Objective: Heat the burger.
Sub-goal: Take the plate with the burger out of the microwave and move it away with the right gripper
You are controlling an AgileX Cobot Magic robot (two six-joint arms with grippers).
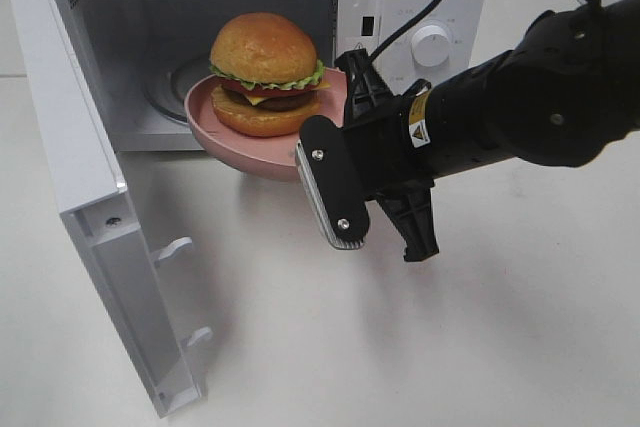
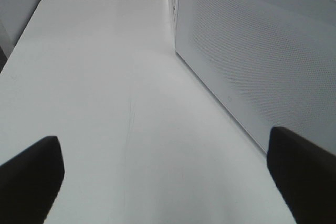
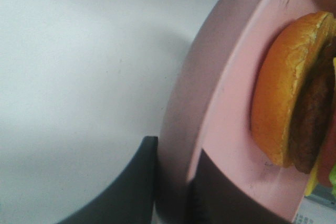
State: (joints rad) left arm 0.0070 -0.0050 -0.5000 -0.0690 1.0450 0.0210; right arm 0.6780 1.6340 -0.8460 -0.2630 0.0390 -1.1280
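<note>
Upright burger [image 1: 265, 72] on pink plate [image 1: 215, 119] at the open microwave [image 1: 200, 37] mouth; right claw [image 1: 330, 147] pinches the plate's near rim; left claw [image 2: 168, 182] spread wide, empty.

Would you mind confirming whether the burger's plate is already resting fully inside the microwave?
No, the pink plate with the burger hangs at the microwave opening, partly outside, its rim gripped by the right end effector.

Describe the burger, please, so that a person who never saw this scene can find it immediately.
Find the white microwave with its door swung open. At its opening, the right hand holds a round pink plate by the rim. The burger sits on that plate: tall, with glossy golden-brown buns, green lettuce, red tomato and yellow cheese, the only food in sight.
</note>
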